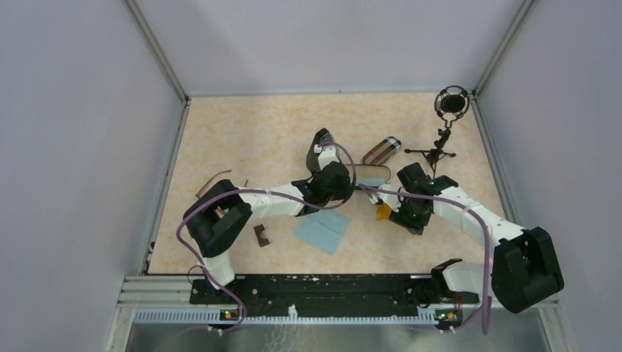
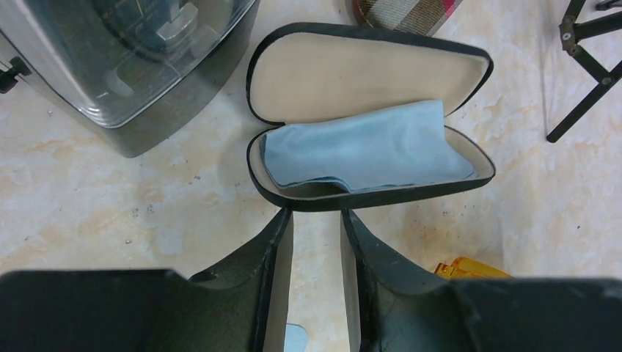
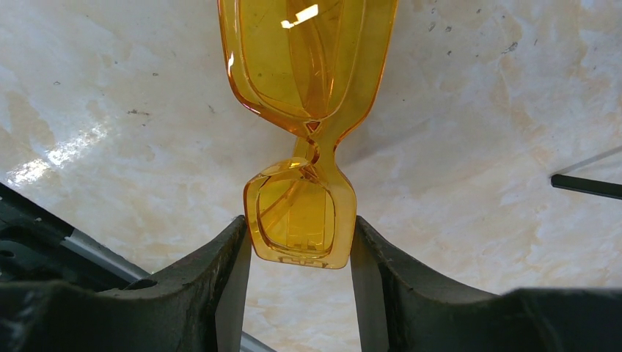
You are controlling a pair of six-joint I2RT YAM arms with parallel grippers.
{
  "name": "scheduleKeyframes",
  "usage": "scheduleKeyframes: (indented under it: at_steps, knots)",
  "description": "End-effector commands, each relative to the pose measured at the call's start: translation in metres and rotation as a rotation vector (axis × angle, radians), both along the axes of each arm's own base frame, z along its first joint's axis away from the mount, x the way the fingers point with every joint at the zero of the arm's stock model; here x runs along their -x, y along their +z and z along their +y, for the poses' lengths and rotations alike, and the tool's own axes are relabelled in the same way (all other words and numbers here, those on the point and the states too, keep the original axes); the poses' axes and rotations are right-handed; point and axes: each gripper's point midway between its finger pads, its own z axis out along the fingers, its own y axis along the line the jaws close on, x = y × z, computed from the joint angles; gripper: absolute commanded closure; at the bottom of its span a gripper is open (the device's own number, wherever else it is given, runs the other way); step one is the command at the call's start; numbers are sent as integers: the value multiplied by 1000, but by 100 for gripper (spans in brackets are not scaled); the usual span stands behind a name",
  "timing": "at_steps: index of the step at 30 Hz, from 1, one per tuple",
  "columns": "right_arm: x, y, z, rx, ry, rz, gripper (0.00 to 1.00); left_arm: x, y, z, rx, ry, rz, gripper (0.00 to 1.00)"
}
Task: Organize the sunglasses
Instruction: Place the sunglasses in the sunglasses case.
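Observation:
The amber-orange sunglasses (image 3: 308,59) hang folded above the table, and my right gripper (image 3: 299,224) is shut on one lens, which touches both fingers. From above they show as an orange spot (image 1: 383,212) at the right gripper (image 1: 393,213). The slim brown sunglasses (image 1: 213,180) lie at the table's left side. My left gripper (image 2: 316,214) is open with a narrow, empty gap, its tips right at the near rim of an open black case (image 2: 367,199). A folded blue cloth (image 2: 367,150) lies in that case (image 1: 370,176), next to the left gripper (image 1: 349,187).
A plaid cylindrical case (image 1: 382,149) lies behind the open case. A second blue cloth (image 1: 323,231) and a small brown object (image 1: 261,235) lie near the front. A microphone on a black tripod (image 1: 438,150) stands at the back right. A grey clear-topped box (image 2: 132,66) sits left of the case.

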Motion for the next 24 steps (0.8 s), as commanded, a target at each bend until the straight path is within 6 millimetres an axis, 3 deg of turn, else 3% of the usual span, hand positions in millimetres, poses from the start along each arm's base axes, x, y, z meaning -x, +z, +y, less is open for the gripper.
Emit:
scheduleKeyframes:
  at_steps: [1, 5, 10, 24]
  knots:
    - [-8, -4, 5, -52, 13, -14, 81, -11, 13, -11, 71, -2, -24, 65]
    - [-5, -3, 3, -71, 12, -11, 80, -3, 26, -10, 126, -10, -19, 64]
    - [0, -7, 1, -74, 6, -11, 81, -10, 32, 8, 156, 113, -47, 53]
    - [9, -20, 0, -95, -4, 13, 80, -21, 6, -4, 347, 142, 107, 52]
